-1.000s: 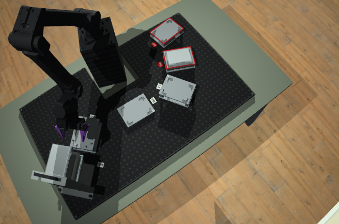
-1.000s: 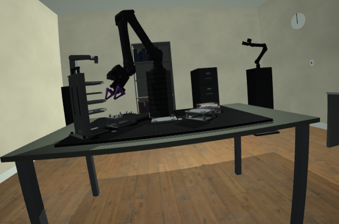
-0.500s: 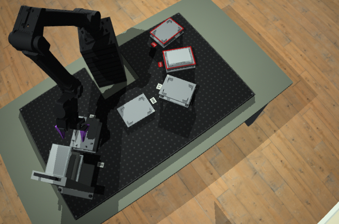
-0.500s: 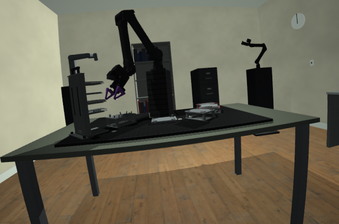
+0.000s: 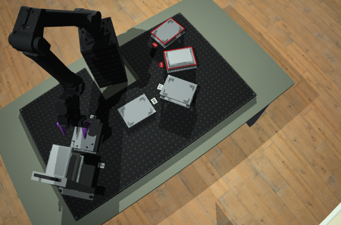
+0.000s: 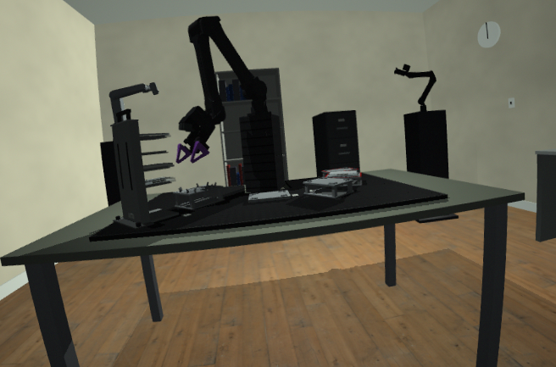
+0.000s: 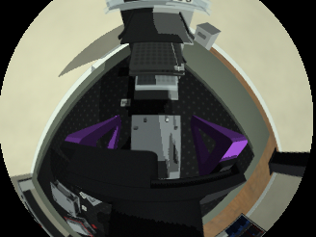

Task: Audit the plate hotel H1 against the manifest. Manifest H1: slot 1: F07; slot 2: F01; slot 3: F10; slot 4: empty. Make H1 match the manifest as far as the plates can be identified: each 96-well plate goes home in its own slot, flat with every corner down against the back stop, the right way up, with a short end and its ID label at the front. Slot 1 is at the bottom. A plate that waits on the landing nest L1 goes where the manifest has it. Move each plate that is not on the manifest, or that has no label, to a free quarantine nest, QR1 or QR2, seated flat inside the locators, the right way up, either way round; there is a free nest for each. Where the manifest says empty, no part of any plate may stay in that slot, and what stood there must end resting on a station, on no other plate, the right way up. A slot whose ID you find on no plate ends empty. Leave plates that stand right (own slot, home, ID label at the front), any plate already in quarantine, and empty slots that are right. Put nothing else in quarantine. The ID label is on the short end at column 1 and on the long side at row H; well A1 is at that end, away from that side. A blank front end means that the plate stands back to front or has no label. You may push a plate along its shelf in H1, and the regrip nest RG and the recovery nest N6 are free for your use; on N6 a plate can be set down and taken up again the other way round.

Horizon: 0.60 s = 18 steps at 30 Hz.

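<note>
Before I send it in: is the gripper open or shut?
Open: the gripper has its purple fingers spread wide, nothing between them.
</note>
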### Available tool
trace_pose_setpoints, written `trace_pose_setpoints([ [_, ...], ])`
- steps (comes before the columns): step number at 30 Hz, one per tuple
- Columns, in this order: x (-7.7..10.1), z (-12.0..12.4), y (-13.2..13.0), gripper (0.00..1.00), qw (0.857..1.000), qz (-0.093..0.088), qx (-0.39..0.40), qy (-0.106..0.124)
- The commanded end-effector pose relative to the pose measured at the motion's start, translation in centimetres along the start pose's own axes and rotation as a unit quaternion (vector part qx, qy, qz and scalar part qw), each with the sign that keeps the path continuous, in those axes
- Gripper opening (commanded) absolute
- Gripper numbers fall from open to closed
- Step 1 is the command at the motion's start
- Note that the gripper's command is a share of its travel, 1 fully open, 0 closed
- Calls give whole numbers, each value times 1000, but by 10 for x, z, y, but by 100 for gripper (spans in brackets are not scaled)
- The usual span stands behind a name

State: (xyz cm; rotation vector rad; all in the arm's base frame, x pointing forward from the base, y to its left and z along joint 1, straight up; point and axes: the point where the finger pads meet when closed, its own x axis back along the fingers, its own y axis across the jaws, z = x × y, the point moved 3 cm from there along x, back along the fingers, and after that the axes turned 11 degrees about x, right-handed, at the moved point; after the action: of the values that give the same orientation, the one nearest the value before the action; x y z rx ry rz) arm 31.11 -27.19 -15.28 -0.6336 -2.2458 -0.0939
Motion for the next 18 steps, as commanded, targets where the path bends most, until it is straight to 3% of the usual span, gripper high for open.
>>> trace_pose_setpoints([
  [1,5,0,-5,100,1000,6,-4,-11],
  [6,8,6,-3,100,1000,4,-1,-8],
  [18,-9,16,-1,100,1000,5,1,-14],
])
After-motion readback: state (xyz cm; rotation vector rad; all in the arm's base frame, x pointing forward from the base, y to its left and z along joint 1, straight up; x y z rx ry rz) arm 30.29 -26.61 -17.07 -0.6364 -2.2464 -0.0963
